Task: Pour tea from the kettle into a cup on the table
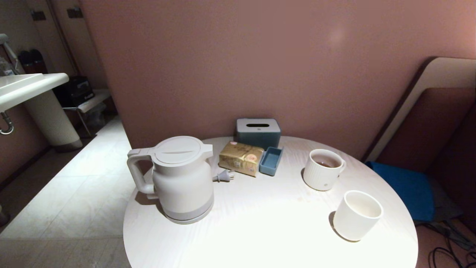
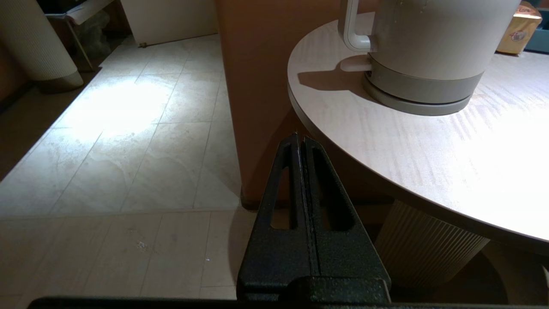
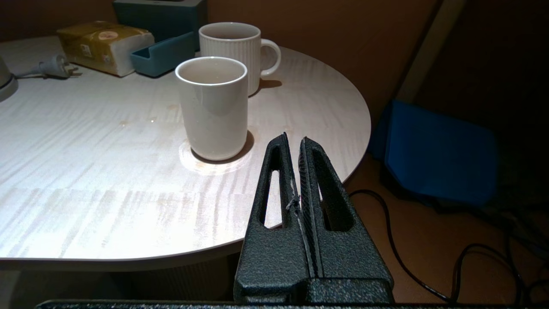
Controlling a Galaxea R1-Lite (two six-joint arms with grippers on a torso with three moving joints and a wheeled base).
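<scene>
The white kettle [image 1: 181, 178] [image 2: 424, 47] stands upright on the left of the round table [image 1: 260, 230], lid on, handle facing left, its plug [image 1: 224, 175] lying beside it. The plain white cup [image 1: 356, 215] [image 3: 213, 107] stands empty near the table's right front edge. Reddish-brown tea [image 1: 325, 163] shows in the ribbed mug behind it. My left gripper [image 2: 300, 138] is shut and empty, hanging below and off the table's left edge, short of the kettle. My right gripper [image 3: 294, 139] is shut and empty at the table's right edge, just short of the cup. Neither arm shows in the head view.
A ribbed white mug with a handle [image 1: 322, 169] [image 3: 236, 47] stands behind the cup. At the back are a grey tissue box [image 1: 258, 132], a yellow packet [image 1: 241, 158] and a small blue tray [image 1: 270, 160]. A blue cushion [image 1: 403, 186] and floor cables [image 3: 399, 240] lie to the right.
</scene>
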